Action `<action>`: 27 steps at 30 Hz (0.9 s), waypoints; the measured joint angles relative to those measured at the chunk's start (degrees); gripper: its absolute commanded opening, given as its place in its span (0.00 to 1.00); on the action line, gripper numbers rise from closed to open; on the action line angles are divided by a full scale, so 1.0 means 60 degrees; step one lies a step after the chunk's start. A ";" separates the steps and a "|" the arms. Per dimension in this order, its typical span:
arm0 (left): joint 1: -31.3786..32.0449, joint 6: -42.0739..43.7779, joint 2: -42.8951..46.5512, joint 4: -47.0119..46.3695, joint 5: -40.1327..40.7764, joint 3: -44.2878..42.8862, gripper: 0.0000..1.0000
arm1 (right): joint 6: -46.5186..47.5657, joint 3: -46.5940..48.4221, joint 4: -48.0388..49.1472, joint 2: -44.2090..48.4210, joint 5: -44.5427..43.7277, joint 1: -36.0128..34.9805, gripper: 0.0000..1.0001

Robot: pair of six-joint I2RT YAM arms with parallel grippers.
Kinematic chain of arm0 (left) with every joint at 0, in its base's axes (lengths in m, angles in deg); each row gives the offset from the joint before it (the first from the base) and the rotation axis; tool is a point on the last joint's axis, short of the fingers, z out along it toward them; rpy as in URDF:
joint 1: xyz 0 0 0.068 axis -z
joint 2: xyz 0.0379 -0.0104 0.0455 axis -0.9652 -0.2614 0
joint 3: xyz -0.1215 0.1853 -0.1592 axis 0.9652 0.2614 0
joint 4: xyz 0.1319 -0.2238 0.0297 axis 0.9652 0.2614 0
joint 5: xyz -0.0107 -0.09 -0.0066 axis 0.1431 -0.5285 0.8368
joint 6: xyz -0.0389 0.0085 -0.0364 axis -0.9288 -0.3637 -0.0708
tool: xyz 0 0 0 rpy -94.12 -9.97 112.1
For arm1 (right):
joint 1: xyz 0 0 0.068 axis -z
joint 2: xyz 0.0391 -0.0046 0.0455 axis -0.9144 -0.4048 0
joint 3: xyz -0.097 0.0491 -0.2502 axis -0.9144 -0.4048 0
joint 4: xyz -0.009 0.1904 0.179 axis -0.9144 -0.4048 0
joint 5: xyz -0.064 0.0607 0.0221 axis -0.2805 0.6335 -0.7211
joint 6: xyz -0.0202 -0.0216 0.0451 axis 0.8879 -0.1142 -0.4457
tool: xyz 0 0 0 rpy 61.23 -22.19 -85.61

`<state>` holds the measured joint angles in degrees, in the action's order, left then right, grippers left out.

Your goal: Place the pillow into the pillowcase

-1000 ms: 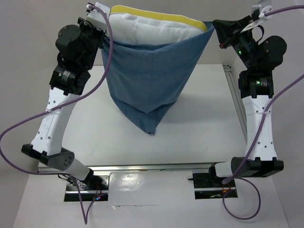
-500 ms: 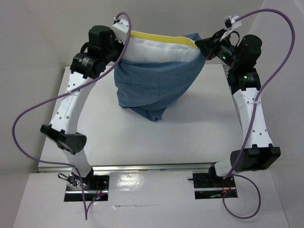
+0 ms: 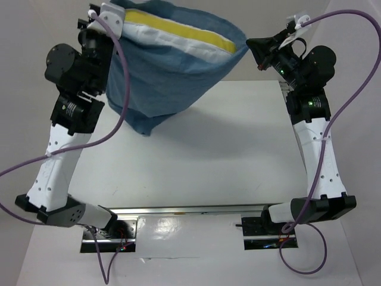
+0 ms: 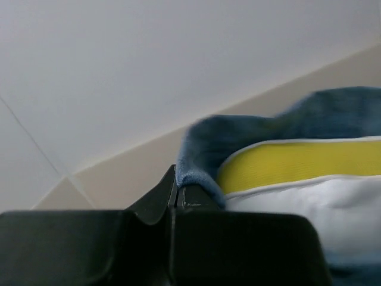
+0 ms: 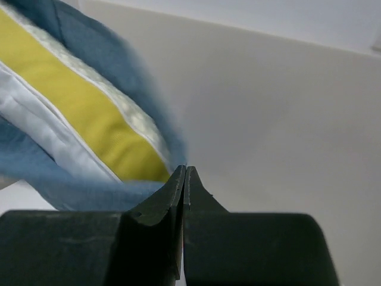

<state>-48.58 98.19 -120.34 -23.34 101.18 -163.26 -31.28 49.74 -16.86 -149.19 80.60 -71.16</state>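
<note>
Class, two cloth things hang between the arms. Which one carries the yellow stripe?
The pillow: it is white with a yellow band along one edge and sits inside the plain blue pillowcase, which has no stripe.

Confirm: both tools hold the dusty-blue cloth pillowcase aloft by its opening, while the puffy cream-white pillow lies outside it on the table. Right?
Wrong: the puffy cream-white pillow sits inside the dusty-blue cloth pillowcase, as the top external view shows. The left tool and right tool do hold its opening aloft.

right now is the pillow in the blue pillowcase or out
Mostly in: the cream-white puffy pillow sits inside the dusty-blue cloth pillowcase, only its yellow-edged top showing.
</note>
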 measured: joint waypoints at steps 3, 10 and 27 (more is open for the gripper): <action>-0.0073 -0.0266 0.0656 0.0317 0.0255 0.1636 0.00 | 0.0018 -0.0237 -0.0120 -0.0025 0.0109 -0.0066 0.00; -0.0481 -0.0911 -0.1399 0.1774 0.0211 -0.0080 0.00 | 0.0135 0.0266 -0.0124 -0.0601 -0.0557 -0.0069 0.00; -0.0506 0.0831 0.0936 -0.1096 0.0412 0.2251 0.00 | 0.0448 0.0758 0.1967 0.0535 -0.1024 0.0131 0.00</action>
<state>-51.62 103.18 -114.72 -29.92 103.65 -149.75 -28.59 54.29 -5.06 -145.98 74.45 -70.37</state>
